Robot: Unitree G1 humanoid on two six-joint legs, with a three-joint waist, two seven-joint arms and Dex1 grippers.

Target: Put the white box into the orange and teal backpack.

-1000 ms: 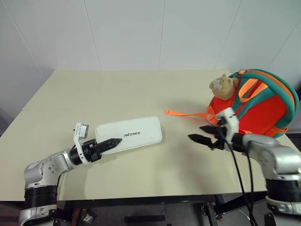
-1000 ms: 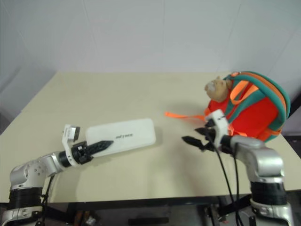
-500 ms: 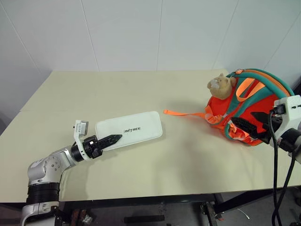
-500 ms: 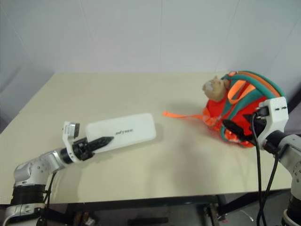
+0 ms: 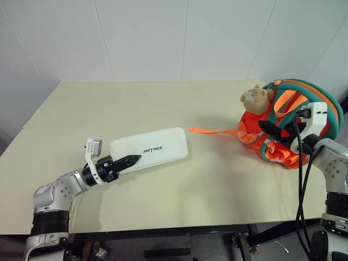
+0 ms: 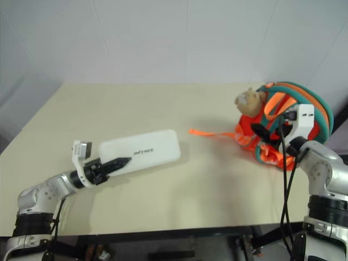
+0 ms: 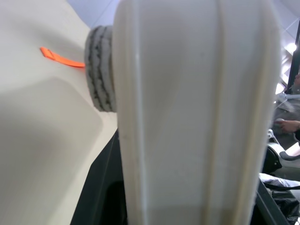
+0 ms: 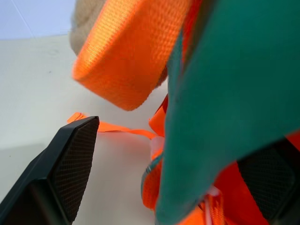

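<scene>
The white box [image 5: 155, 149] is held up off the table, lettering up, left of centre. My left gripper [image 5: 129, 160] is shut on the box's near left corner, a black finger lying over its top. The orange and teal backpack [image 5: 254, 120] stands at the right edge of the table, with a tan plush toy [image 5: 254, 99] on its front. My right gripper [image 5: 273, 136] is open at the backpack's front. In the right wrist view its fingers [image 8: 70, 168] stand on either side of a teal strap [image 8: 234, 93], not closed on it.
The beige table [image 5: 163, 103] reaches back to a white wall. An orange webbing strip [image 5: 212, 131] trails from the backpack across the tabletop toward the box. Cables [image 5: 302, 179] hang from my right arm past the table's right front edge.
My right gripper has risen from the table in front of the backpack and swung right, ending with its open fingers against the backpack's front. The left gripper and the box have stayed put.
</scene>
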